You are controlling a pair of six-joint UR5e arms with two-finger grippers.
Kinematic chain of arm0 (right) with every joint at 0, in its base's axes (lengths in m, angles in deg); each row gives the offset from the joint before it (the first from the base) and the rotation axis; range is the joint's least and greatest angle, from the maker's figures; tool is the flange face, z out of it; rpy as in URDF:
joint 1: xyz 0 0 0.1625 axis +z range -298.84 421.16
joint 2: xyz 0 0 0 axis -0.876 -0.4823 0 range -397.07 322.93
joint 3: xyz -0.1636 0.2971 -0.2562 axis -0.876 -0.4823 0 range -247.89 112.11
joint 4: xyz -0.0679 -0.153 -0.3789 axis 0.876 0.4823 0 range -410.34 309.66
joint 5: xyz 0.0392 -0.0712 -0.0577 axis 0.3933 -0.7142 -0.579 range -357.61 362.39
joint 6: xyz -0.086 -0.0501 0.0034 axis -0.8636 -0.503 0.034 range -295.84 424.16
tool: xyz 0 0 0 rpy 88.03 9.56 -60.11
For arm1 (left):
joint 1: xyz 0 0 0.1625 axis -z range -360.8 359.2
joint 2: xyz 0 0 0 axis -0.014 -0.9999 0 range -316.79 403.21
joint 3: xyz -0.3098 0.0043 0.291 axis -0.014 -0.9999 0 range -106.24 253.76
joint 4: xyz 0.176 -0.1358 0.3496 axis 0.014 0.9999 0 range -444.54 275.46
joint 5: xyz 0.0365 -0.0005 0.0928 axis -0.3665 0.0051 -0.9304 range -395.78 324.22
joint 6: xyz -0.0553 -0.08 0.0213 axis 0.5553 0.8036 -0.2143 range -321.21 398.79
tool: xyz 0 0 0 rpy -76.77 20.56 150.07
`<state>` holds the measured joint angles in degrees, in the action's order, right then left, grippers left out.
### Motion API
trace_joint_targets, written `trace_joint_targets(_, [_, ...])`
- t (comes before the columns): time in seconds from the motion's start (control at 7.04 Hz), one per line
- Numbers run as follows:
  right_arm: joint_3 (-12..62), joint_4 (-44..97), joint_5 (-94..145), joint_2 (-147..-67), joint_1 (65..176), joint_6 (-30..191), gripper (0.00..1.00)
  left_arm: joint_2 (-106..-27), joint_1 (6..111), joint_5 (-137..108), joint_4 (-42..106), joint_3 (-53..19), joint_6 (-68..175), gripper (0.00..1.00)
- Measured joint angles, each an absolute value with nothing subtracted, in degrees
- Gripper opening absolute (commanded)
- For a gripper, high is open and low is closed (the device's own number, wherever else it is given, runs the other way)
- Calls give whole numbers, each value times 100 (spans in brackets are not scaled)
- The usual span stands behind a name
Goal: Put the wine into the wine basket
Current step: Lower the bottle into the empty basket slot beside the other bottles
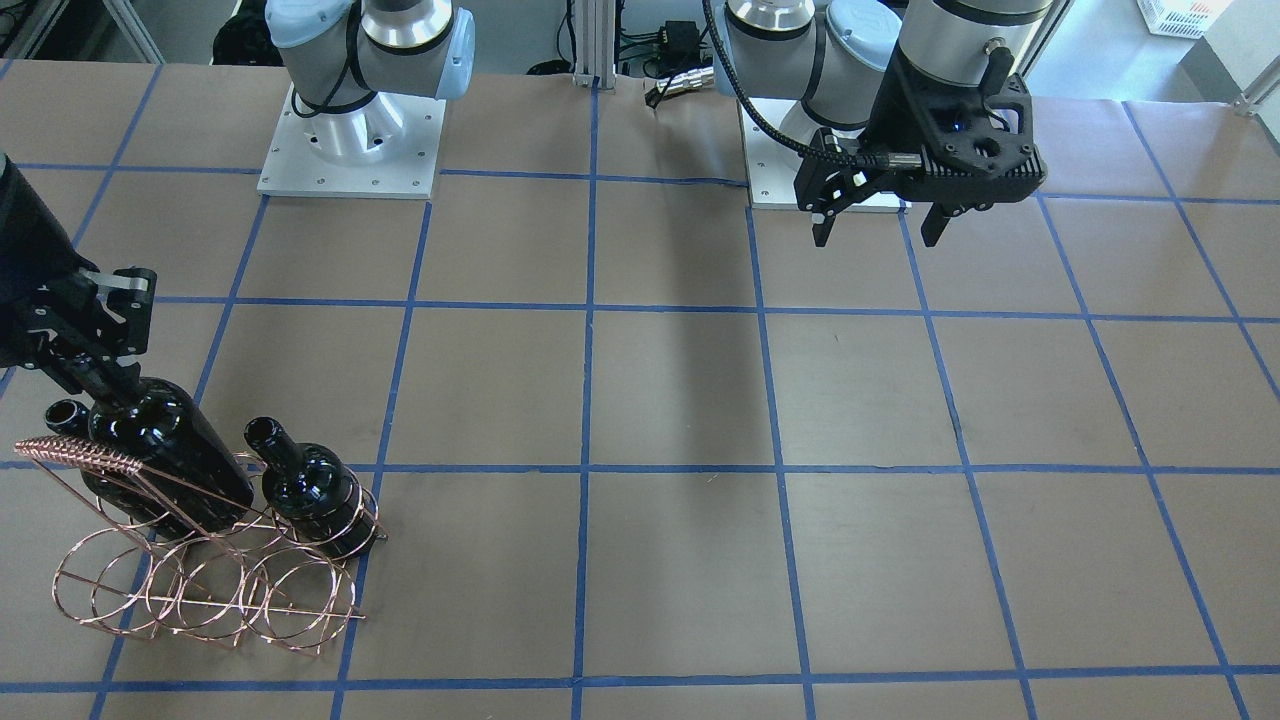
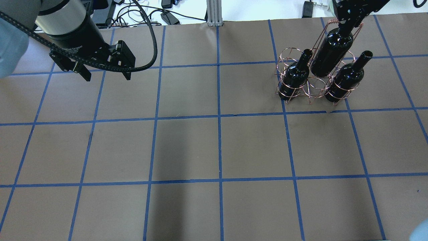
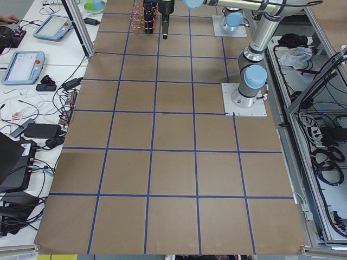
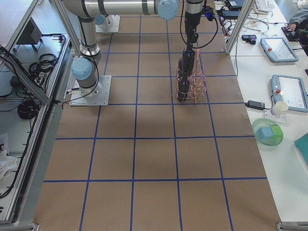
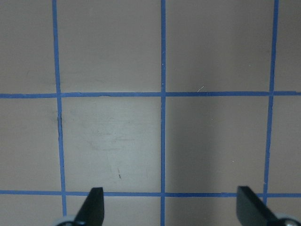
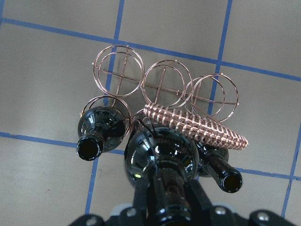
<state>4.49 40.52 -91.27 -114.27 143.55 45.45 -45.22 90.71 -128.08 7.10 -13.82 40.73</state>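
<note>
The copper wire wine basket (image 2: 315, 82) stands at the table's far right, also seen in the front view (image 1: 205, 592) and the right wrist view (image 6: 165, 79). Two black wine bottles (image 2: 294, 77) (image 2: 346, 80) stand in its outer hoops. My right gripper (image 2: 347, 24) is shut on the neck of a third black wine bottle (image 2: 331, 50), held upright between the other two with its lower end among the middle hoops (image 1: 165, 455) (image 6: 162, 153). I cannot tell whether its base rests. My left gripper (image 2: 107, 77) is open and empty above the table (image 5: 171, 202).
The basket's coil-wrapped handle (image 6: 197, 125) runs close beside the held bottle's shoulder. Brown paper with a blue tape grid (image 2: 219, 117) covers the table. The arm bases (image 1: 350, 130) stand at the table's robot-side edge. Cables and a post (image 2: 214, 13) lie beyond the far edge.
</note>
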Motion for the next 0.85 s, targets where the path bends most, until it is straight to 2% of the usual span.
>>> trace_joint_targets(0.85, [622,4157,-9107,-11259,14267,4323,1,-4513,9069,-12824,704,-1479,4073,100])
